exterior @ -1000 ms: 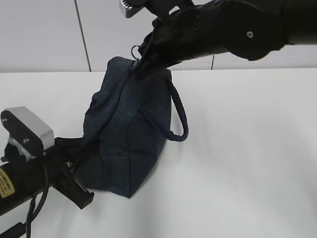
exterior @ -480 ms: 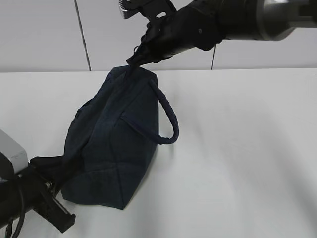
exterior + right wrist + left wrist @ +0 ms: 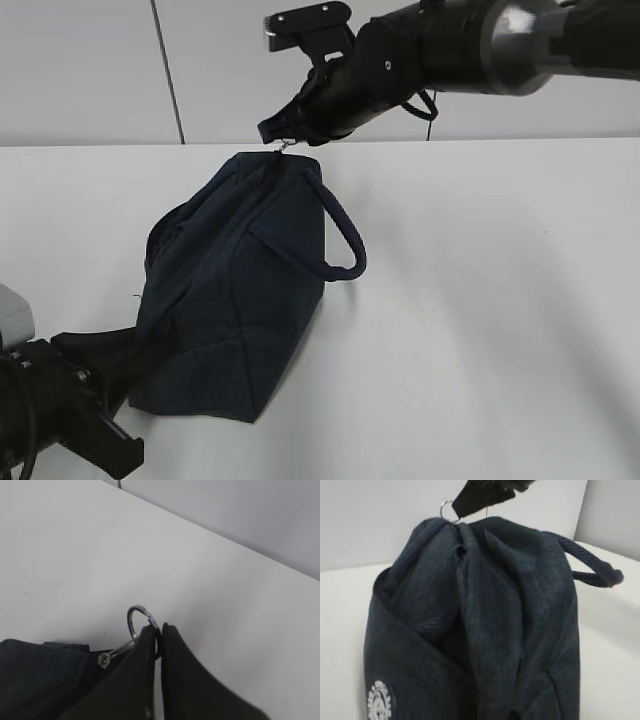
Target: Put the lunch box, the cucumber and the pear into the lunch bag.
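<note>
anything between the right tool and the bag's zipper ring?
No. The right tool is closed on the silver ring pull at the top of the lunch bag; nothing visible sits between them.

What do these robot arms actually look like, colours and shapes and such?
Both arms are matte black. The right arm is thick and rounded, with a shiny silver metal ring at one joint and a thin black cable. Its right gripper has slim, flat black fingers. The left gripper looks blocky and black.
</note>
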`<act>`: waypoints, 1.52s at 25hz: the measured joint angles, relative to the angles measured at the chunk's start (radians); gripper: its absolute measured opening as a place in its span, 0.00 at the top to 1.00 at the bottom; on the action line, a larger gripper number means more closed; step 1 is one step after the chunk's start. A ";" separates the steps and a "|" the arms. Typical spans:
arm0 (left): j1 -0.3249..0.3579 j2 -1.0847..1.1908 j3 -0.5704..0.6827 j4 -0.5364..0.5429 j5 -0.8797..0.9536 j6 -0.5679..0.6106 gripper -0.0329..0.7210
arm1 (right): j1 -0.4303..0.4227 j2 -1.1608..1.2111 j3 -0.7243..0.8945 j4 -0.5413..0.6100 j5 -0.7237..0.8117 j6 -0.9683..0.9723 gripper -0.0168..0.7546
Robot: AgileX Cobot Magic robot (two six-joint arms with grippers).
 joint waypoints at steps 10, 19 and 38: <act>0.000 -0.237 0.006 0.116 0.100 -0.254 0.41 | -0.005 -0.063 -0.007 0.317 0.134 -0.289 0.97; -0.001 -0.453 -0.352 0.225 0.637 -0.465 0.43 | -0.004 -0.063 -0.007 0.534 0.196 -0.510 0.97; 0.045 -0.225 -0.842 0.150 1.331 -0.488 0.44 | -0.002 -0.063 -0.007 0.545 0.216 -0.526 0.97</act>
